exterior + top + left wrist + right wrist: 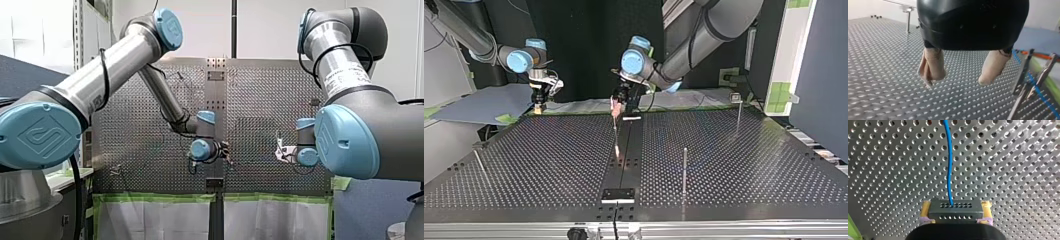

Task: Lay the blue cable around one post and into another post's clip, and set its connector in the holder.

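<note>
Holding the stiff connector [955, 208] by its sides, my right gripper [955, 216] spares the limp-looking cable [949, 165] ahead; my left gripper [956, 82] gapes empty.

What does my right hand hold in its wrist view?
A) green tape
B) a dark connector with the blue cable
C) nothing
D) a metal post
B: my right hand clamps the dark connector between its yellow pads, and the blue cable runs out of it.
</note>
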Robot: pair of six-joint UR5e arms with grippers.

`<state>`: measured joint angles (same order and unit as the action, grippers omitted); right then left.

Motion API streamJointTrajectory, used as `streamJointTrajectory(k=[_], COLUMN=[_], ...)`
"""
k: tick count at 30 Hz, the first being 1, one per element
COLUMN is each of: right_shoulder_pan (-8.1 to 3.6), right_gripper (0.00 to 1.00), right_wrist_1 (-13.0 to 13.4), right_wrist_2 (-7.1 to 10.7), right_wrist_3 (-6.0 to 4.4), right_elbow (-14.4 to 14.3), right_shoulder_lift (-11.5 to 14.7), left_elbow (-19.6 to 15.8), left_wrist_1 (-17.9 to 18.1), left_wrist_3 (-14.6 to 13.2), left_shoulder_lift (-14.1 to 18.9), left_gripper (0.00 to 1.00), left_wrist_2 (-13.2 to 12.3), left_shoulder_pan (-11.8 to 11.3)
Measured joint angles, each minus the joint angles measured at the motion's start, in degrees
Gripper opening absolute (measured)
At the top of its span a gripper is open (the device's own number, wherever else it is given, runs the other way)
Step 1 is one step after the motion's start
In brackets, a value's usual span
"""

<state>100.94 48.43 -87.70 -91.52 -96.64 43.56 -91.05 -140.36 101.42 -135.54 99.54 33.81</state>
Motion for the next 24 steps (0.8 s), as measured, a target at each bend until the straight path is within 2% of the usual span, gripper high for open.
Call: streamJointTrajectory(k=[5,10,18,24], right_shoulder_pan=[0.12,0.31,0.43,0.45], right_gripper=[0.00,0.00,0.00,0.00], right_wrist_1=[0.1,0.1,0.2,0.2], right_wrist_2=[0.87,1.09,1.18,1.55], right_wrist_3=[-0.14,-0.16,-0.31,-0.62], right_elbow=[0.0,-0.1,0.0,-0.1], right_shoulder_lift=[0.0,-0.1,-0.3,-0.5], left_elbow=[-2.9,-6.2,-11.0,-14.4], left_wrist_1=[1.5,1.0,-2.8,-6.2], left_wrist_3=[-1.0,-1.4,-0.2,2.5], left_shoulder_lift=[2.9,6.2,10.9,14.3], left_gripper=[1.00,1.00,1.00,1.00], left_wrist_2=[2.8,6.1,10.8,14.2], left_shoulder_pan=[-0.2,0.6,4.6,8.0])
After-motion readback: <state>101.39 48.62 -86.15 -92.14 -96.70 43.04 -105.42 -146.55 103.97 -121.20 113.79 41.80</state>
